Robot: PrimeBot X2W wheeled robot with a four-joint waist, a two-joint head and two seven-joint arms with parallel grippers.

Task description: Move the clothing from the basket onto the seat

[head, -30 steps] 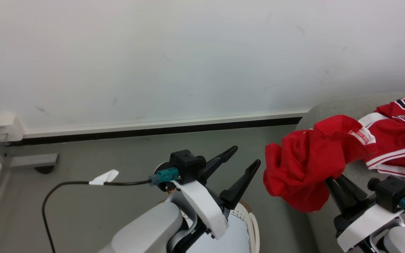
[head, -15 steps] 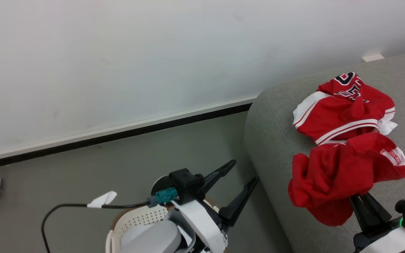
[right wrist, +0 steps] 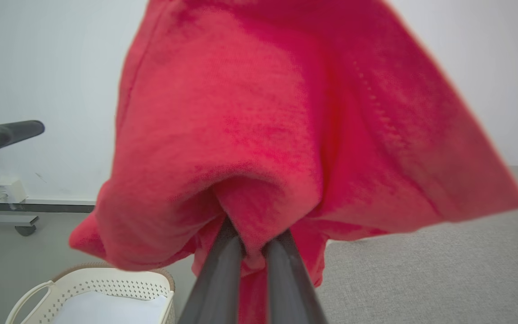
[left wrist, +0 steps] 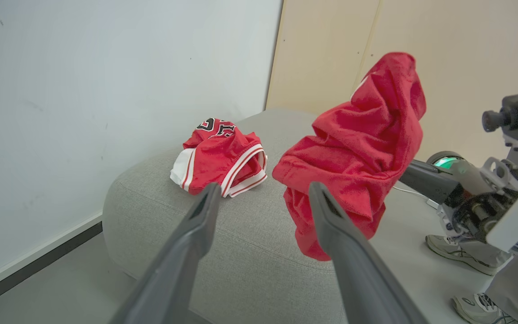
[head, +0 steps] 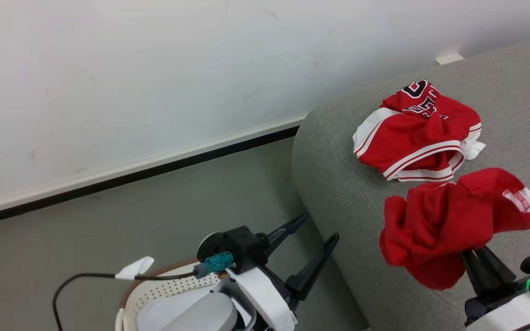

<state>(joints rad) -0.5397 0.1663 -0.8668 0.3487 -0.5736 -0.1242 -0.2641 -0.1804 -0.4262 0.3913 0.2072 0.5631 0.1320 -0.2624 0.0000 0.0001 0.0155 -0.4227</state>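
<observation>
We are pinching a red garment (head: 449, 220) in our right claw (right wrist: 252, 245). Its fingers are pressing nearly together on a small fold, and the rest of the cloth is billowing up and drooping around the fingertips, above the grey sofa (head: 338, 184). We are judging it light, soft and limp, probably a little slick, so a bunched fold is giving a surer hold than a single edge, and nothing in it is at risk of breaking. It is showing plain bright red knit with a white label patch at one end. Beyond the right claw, a red jersey (head: 414, 133) with white striped trim and dark lettering is lying crumpled on the sofa. Our left claw (head: 321, 226) is standing wide and empty, with the cream basket (head: 168, 288) sitting below and behind it and a pale pad (right wrist: 106, 310) lying inside.
</observation>
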